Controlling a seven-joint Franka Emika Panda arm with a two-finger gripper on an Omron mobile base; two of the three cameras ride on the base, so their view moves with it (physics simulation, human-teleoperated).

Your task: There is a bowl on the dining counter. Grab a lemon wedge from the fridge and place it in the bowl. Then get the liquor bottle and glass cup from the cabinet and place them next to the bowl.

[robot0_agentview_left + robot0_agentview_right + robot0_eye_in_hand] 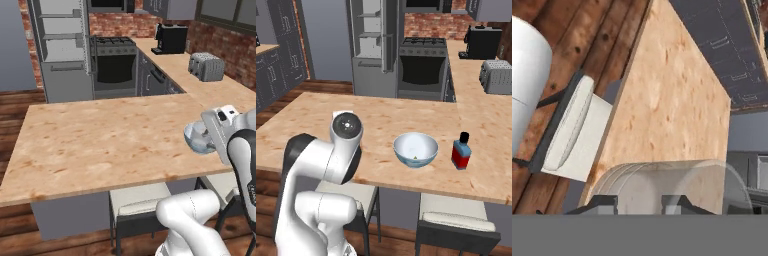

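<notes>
The gripper is narrowly parted, pinching the glass cup — the clear tumbler sits between the finger tips, over the counter. Beyond the hand, on the counter: the bowl, with the bottle just beside it.

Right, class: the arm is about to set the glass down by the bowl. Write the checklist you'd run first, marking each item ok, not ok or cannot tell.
1. Small clear glass tumbler sits between the finger tips of the gripper: ok.
2. Squat red liquor bottle with black cap stands upright beside the round white bowl: ok.
3. Small yellowish lemon wedge lies in the bowl: ok.
4. Light wood-grain dining counter has bare room beside the bowl: ok.
5. Height of the tumbler above the counter: cannot tell.
</notes>
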